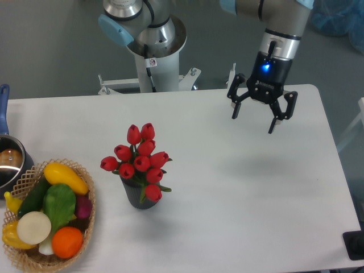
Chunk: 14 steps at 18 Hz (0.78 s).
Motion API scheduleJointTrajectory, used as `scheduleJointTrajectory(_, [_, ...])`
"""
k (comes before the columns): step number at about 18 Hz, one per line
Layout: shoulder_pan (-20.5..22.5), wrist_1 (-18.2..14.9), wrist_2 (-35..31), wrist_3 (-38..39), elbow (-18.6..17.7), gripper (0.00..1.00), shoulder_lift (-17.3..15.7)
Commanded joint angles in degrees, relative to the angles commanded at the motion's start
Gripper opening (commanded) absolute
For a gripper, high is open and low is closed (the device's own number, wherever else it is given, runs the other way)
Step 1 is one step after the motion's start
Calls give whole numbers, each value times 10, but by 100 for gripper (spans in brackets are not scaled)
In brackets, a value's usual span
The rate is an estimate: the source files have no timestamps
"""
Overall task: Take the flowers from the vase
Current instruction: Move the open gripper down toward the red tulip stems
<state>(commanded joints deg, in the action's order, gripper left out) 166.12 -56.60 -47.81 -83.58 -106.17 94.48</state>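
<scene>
The flowers (140, 160), a bunch of red tulips with green leaves, stand upright in the vase (141, 196), a small dark ribbed cylinder left of the table's middle. My gripper (253, 121) hangs above the table's back right part, well to the right of the flowers and higher than them. Its black fingers (273, 124) are spread wide, with nothing between them. The bunch hides the stems and the vase's mouth.
A wicker basket (85, 239) of vegetables and fruit sits at the front left corner. A metal pot (8, 165) with a blue handle is at the left edge. The arm's base (154, 51) stands behind the table. A dark object (355, 244) is at the right edge.
</scene>
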Motion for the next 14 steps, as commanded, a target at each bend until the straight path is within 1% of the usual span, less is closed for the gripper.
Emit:
scheduleJointTrajectory(4, [-24, 1, -14, 3, -4, 100, 6])
scheduleJointTrajectory(7, [-48, 3, -11, 5, -6, 100, 9])
scheduleJointTrajectory(10, [-67, 4, -4, 5, -5, 100, 19])
scheduleJointTrajectory(12, [-76, 13, 2, 6, -5, 100, 32])
scheduleJointTrajectory(14, [-85, 14, 10, 6, -5, 100, 42])
